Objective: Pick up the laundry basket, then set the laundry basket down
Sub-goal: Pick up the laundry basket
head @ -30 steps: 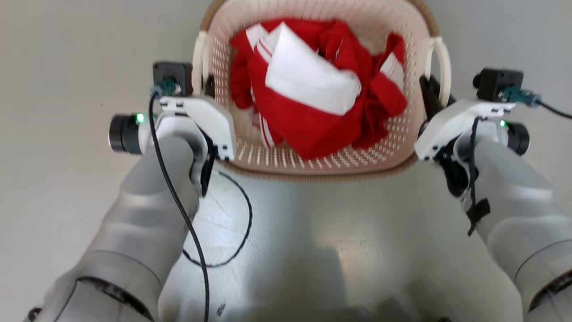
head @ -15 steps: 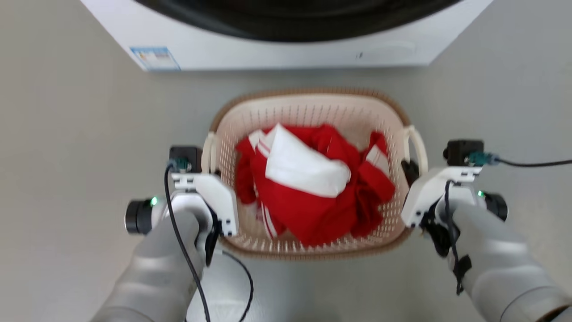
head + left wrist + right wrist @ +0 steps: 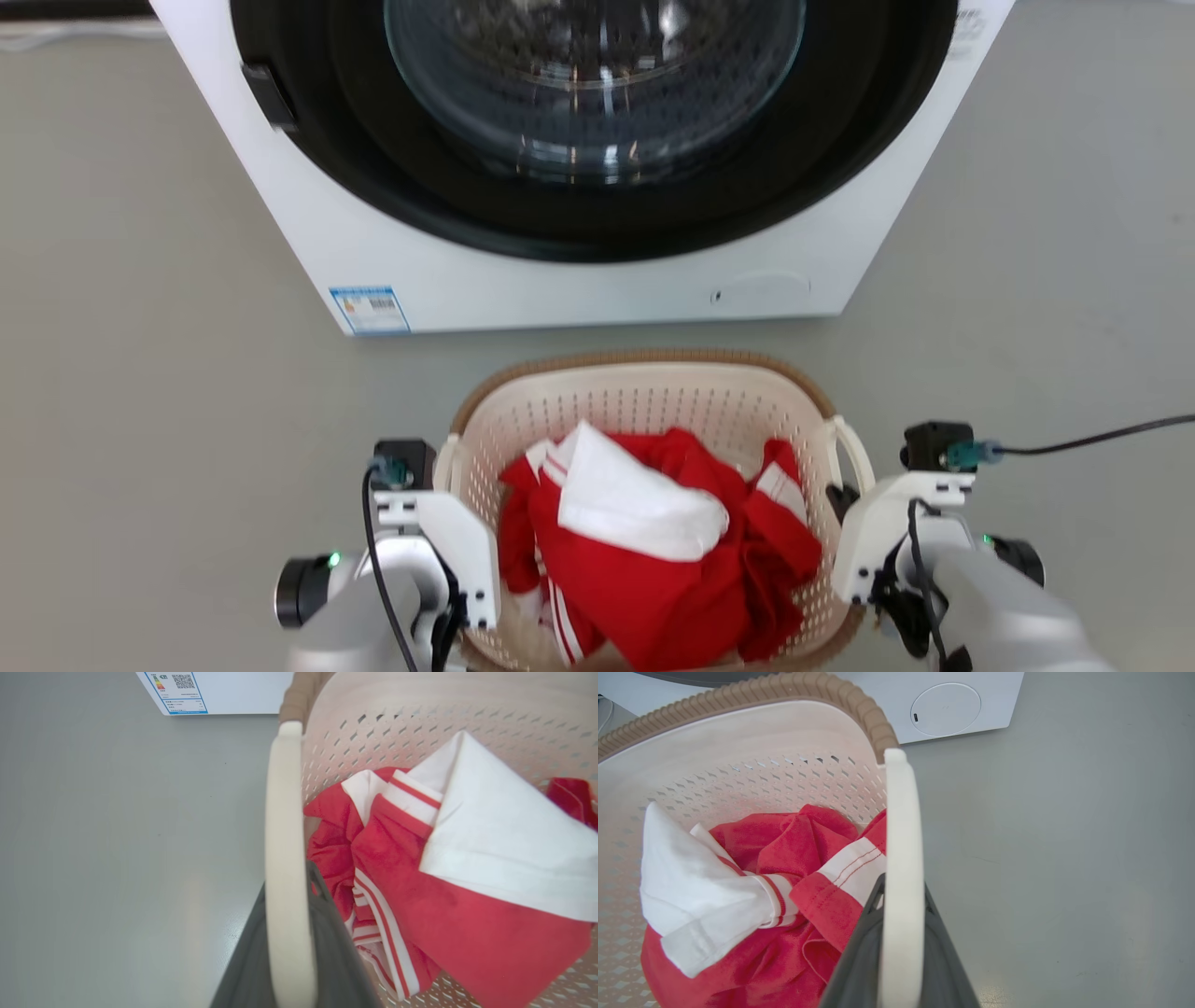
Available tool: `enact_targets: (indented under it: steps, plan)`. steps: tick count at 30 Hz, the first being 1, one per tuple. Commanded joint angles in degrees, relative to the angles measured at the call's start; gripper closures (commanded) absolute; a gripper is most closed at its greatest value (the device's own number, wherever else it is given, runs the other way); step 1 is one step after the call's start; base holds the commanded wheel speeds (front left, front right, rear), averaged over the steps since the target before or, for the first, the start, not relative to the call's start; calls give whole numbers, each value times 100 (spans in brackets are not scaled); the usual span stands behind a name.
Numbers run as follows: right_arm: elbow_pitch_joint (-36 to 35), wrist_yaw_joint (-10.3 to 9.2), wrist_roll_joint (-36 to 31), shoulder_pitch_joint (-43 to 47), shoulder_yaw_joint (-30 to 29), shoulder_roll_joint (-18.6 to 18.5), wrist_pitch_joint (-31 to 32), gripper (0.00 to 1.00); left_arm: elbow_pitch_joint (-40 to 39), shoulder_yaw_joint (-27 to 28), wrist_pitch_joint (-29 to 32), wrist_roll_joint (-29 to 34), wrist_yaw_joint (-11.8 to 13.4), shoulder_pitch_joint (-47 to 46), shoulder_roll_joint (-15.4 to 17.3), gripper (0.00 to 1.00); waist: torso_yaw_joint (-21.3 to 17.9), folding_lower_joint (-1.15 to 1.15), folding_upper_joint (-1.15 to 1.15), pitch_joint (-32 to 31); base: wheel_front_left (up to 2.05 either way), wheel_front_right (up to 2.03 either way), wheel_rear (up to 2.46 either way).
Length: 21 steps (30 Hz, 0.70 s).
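Both left gripper (image 3: 287,914) and right gripper (image 3: 902,900) clamped on white loop handles (image 3: 285,812) of cream perforated plastic laundry basket (image 3: 644,360).

Laundry basket (image 3: 644,411): cream-white wall, perforated in regular rows; brown woven-look rim; white loop handles (image 3: 285,835).
Garment (image 3: 653,597): red, white stripes at the trim, plain white panel.
Washing machine (image 3: 560,280): white body, black door ring, blue-edged label (image 3: 370,310).
Floor (image 3: 140,373): plain grey.
Left gripper (image 3: 288,882), right gripper (image 3: 901,891): dark grey fingers, white housings.
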Motion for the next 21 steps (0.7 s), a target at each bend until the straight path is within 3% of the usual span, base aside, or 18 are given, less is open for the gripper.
enact_targets:
  steps: [1,11,21]
  plan:
    - [-64,35,58,113,30,39,4,100,-37,33,5,-51,-49,74,108,100,-9,0,0,-356,0,0,0]
    - [-63,35,-107,575,-135,86,264,100,-74,-259,203,-341,-50,592,108,100,-2,0,0,-1123,0,0,0]
    - [-63,35,-329,676,-367,132,362,100,-93,-465,270,-546,-52,632,108,100,-15,0,0,-1298,0,0,0]
